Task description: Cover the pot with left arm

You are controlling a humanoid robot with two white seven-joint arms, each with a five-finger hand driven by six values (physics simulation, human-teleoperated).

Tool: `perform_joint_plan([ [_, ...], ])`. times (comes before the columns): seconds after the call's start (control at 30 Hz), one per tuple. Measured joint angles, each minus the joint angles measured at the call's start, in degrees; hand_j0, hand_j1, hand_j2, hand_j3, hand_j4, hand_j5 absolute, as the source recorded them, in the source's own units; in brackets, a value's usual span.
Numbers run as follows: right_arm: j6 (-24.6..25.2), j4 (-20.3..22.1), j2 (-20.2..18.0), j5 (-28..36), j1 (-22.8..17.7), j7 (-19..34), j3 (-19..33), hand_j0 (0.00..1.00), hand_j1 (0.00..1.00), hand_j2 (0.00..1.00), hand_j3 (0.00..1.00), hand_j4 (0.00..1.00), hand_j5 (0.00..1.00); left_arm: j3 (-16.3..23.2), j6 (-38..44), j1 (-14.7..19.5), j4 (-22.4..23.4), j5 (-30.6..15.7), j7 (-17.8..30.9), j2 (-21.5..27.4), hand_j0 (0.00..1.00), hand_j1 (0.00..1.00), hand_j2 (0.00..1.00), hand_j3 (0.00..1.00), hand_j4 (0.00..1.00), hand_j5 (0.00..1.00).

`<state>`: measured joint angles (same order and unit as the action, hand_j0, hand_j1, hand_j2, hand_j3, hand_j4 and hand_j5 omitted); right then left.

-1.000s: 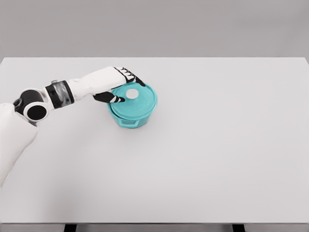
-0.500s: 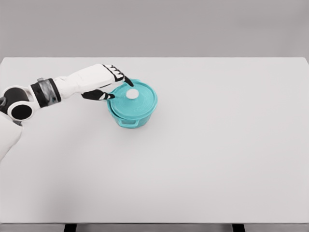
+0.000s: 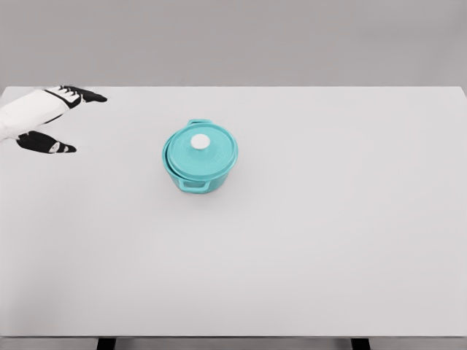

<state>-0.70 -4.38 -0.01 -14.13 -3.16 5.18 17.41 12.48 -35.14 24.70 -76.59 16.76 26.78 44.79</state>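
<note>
The teal pot (image 3: 199, 162) sits left of centre on the desk (image 3: 328, 240), lid (image 3: 201, 152) seated on it (white knob up), well right of the left hand (image 3: 45, 120), whose fingers (image 3: 86, 94) are spread and empty.

lid (image 3: 202, 151) on pot (image 3: 198, 177), left of middle on table (image 3: 328, 233).

The left hand (image 3: 45, 117) shows at the picture's left edge, well up the frame. Its white back faces up, the dark fingers (image 3: 86, 95) reach out to the right, and the thumb (image 3: 49, 145) spreads apart below them. It holds nothing.
</note>
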Motion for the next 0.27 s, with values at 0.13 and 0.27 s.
perform_joint_plan([
  [0.13,0.00,0.02,0.00,-0.01,0.00,0.00,0.00,1.00,1.00,1.00,1.00,1.00,1.00,-0.11,0.00,-0.35,0.61,-0.01,0.04,0.11,1.00,1.00,1.00,1.00,1.00,1.00],
  [0.27,0.00,0.01,0.00,0.00,0.00,0.00,0.00,1.00,1.00,1.00,1.00,1.00,1.00,-0.08,0.01,-0.35,0.78,0.04,0.05,-0.10,1.00,1.00,1.00,1.00,1.00,1.00],
])
